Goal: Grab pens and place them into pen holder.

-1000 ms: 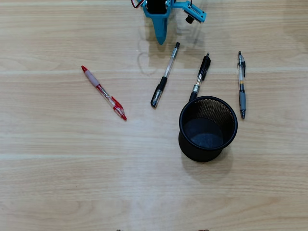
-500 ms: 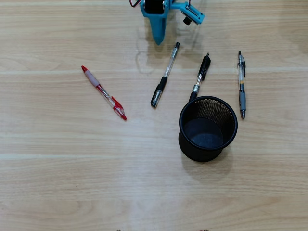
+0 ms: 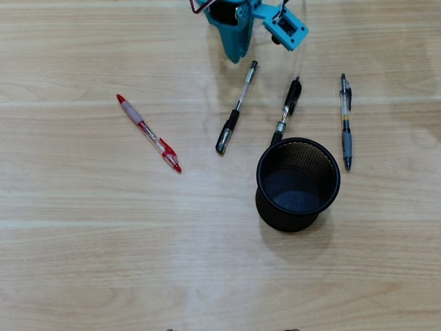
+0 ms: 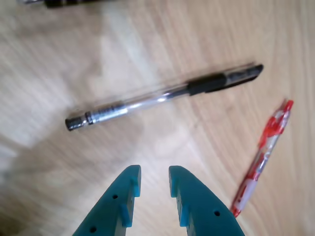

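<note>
Wooden table (image 3: 83,262) seen from above, with four pens and a black mesh pen holder (image 3: 298,185) standing empty at centre right of the overhead view. I am hovering at the top centre of that view, my teal gripper (image 4: 154,173) empty, its two fingers a narrow gap apart and closing on nothing.

Step in hand, as I judge it: approaching the first pen, since none is in the holder. The clear pen with the black grip (image 4: 162,96) is lying across the middle of the wrist view, just beyond my fingertips; in the overhead view it is slanting down-left at upper centre. The red pen (image 3: 148,132) is lying well apart at left. A black pen (image 3: 286,110) is resting with its lower end against the holder's rim, and a clear pen with a grey grip (image 3: 346,121) is lying just right of the holder.

Next move, in my judgement: spreading the fingers wider, coming down astride the clear barrel, crosswise to it.

Hard to make out: my arm is cut off by the top edge overhead; the wrist view is softly blurred, and a dark object at its top edge is cropped.
</note>
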